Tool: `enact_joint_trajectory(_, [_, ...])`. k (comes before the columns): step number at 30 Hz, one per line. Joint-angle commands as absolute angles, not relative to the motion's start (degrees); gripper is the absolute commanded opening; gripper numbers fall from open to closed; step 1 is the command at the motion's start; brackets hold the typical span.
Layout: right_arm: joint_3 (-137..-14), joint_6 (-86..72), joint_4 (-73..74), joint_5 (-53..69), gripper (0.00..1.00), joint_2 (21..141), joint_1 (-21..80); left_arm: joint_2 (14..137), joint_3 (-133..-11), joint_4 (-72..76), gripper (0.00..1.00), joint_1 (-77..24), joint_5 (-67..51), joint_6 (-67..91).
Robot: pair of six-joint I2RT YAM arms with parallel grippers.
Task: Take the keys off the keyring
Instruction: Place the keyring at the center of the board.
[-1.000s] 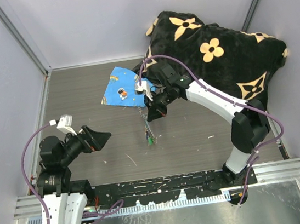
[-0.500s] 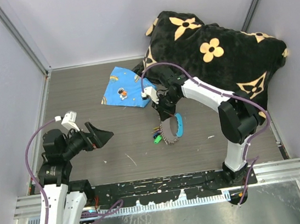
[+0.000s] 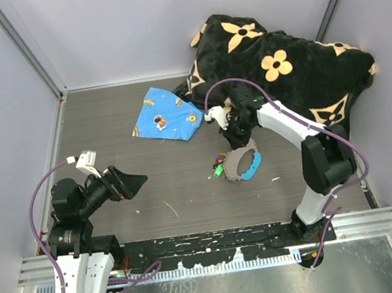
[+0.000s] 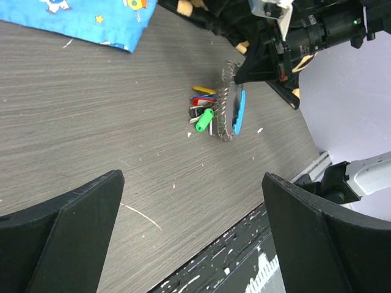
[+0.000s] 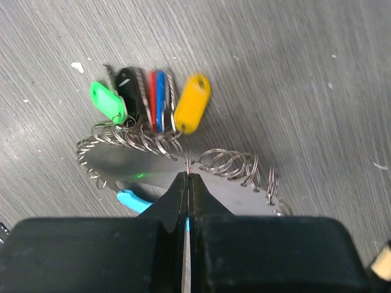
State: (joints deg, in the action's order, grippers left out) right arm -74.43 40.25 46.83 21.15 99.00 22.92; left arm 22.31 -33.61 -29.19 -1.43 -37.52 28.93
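Observation:
The keyring [image 3: 240, 164] is a loop strung with many small wire rings and carries a light-blue curved piece [image 3: 255, 164]. My right gripper [image 3: 237, 141] is shut on one thin ring at the loop's top [image 5: 188, 176]. The keys [image 3: 220, 166] fan out to the loop's left, touching the table. In the right wrist view their heads are green [image 5: 109, 101], black, red, blue and yellow [image 5: 192, 104]. My left gripper [image 3: 132, 180] hovers open well to the left, with nothing between its fingers [image 4: 61, 244]. The left wrist view shows the keyring [image 4: 227, 116] standing edge-on under the right gripper [image 4: 253, 61].
A blue printed cloth [image 3: 165, 114] lies at the back centre. A black blanket with tan flowers [image 3: 279, 63] fills the back right corner, just behind the right arm. Grey walls close in the table, and a metal rail [image 3: 209, 242] runs along the near edge.
My right gripper has carried the keyring from beside the blue cloth to the right and down, so the keys now touch the table. The left arm only shifted slightly.

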Motion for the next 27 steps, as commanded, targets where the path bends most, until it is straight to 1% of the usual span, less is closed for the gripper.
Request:
enact_joint_trajectory(1, [-72.5, 39.0, 40.8, 25.7, 0.12, 89.2, 20.5, 20.1, -33.6, -22.0, 0.98, -1.5, -37.7, 31.9])
enact_joint_trajectory(2, [-71.7, 37.6, 39.2, 27.4, 0.23, 87.8, 19.4, 20.2, -32.5, -18.8, 0.98, -1.5, -37.6, 35.6])
enact_joint_trajectory(3, [-70.7, 36.4, 37.6, 30.0, 0.38, 86.3, 18.0, 20.8, -30.9, -14.2, 0.99, -1.5, -37.8, 39.8])
enact_joint_trajectory(4, [-69.3, 34.9, 35.6, 32.8, 0.59, 84.4, 16.6, 22.0, -29.5, -8.4, 0.99, -1.6, -38.7, 44.3])
enact_joint_trajectory(5, [-67.8, 32.8, 33.2, 36.4, 0.74, 82.4, 14.8, 23.9, -28.6, -2.6, 0.98, -2.0, -40.2, 48.2])
enact_joint_trajectory(6, [-66.1, 31.3, 31.2, 42.2, 0.83, 80.1, 12.9, 26.0, -28.5, 2.2, 0.99, -2.8, -41.3, 50.7])
enact_joint_trajectory(7, [-64.9, 29.9, 29.6, 46.4, 0.9, 78.5, 11.0, 28.1, -29.6, 4.5, 0.99, -4.6, -41.5, 50.6])
enact_joint_trajectory(8, [-63.7, 28.3, 28.1, 50.1, 0.97, 77.3, 9.0, 30.0, -31.9, 3.5, 0.98, -7.2, -40.1, 47.6])
enact_joint_trajectory(9, [-62.6, 27.4, 26.7, 53.4, 1.0, 76.1, 7.2, 31.8, -34.6, 0.3, 0.98, -10.3, -37.6, 43.7])
enact_joint_trajectory(11, [-60.9, 27.0, 25.2, 56.7, 1.0, 74.4, 3.9, 35.7, -39.0, -5.0, 0.98, -17.3, -30.6, 35.7])
enact_joint_trajectory(13, [-60.8, 26.7, 25.1, 57.3, 1.0, 73.1, 1.5, 39.3, -42.1, -7.8, 0.98, -22.9, -26.0, 31.2])
enact_joint_trajectory(16, [-60.9, 26.3, 24.7, 55.2, 1.0, 69.9, -0.4, 43.3, -46.0, -12.1, 0.98, -28.5, -21.8, 28.0])
enact_joint_trajectory(19, [-62.4, 25.0, 24.6, 49.8, 1.0, 66.0, -0.7, 44.0, -47.4, -13.3, 0.98, -30.9, -19.8, 27.4])
enact_joint_trajectory(23, [-66.0, 22.1, 24.0, 44.3, 1.0, 62.7, -0.7, 41.6, -45.2, -8.7, 0.98, -30.9, -18.7, 31.6])
enact_joint_trajectory(25, [-67.8, 19.1, 22.0, 38.8, 1.0, 61.6, -0.7, 40.1, -44.6, -7.3, 0.98, -30.9, -18.0, 33.4])
enact_joint_trajectory(27, [-68.8, 12.2, 18.5, 31.1, 1.0, 61.2, -0.7, 38.9, -45.2, -7.6, 0.98, -31.0, -17.8, 33.7])
